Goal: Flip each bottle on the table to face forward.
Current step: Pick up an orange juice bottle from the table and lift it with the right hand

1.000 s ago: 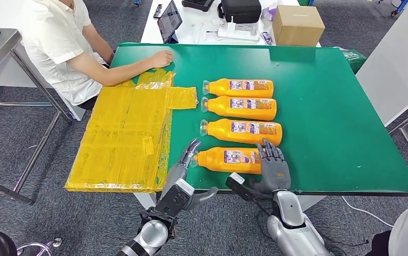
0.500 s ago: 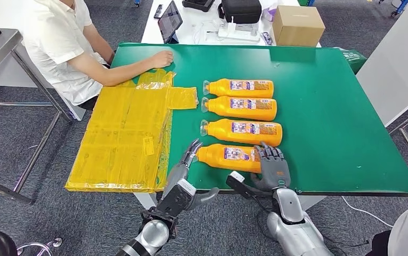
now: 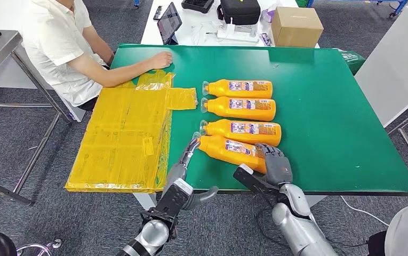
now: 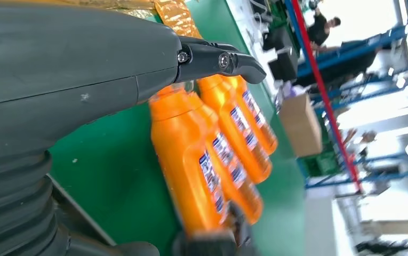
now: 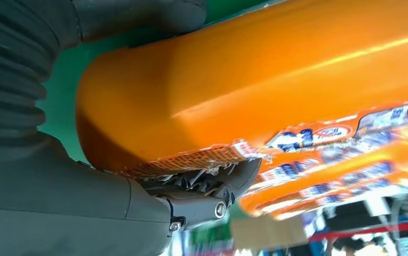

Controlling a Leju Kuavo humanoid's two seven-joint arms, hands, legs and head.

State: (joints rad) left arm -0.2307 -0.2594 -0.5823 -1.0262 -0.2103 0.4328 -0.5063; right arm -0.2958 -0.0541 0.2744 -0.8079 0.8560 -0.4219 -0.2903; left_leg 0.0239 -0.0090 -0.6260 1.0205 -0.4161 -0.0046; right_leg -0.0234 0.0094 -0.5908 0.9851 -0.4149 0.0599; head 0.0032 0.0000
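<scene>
Four orange bottles lie on their sides on the green table (image 3: pixel 329 106), caps toward my left. Three form a neat far row (image 3: pixel 239 88), (image 3: pixel 240 108), (image 3: pixel 241 132), labels up. The nearest bottle (image 3: pixel 227 151) lies slanted, pressed close against the third one. My right hand (image 3: pixel 277 164) grips its base end; the right wrist view shows the bottle (image 5: pixel 255 80) held between thumb and fingers (image 5: pixel 201 198). My left hand (image 3: pixel 187 154) reaches out straight, its fingers (image 4: pixel 212 57) at the cap end of that bottle (image 4: pixel 185 154), holding nothing.
A flattened yellow bag (image 3: pixel 127 133) covers the table's left part and overhangs its edge. A person in a white shirt (image 3: pixel 57 37) sits at the far left with a hand on the table. A cardboard box (image 3: pixel 296 24) and a tablet (image 3: pixel 169 21) stand on the white table behind.
The nearest bottle has shifted away from the front edge against the third bottle and now lies slanted. My right hand has closed around its base; my left fingers stayed near the cap.
</scene>
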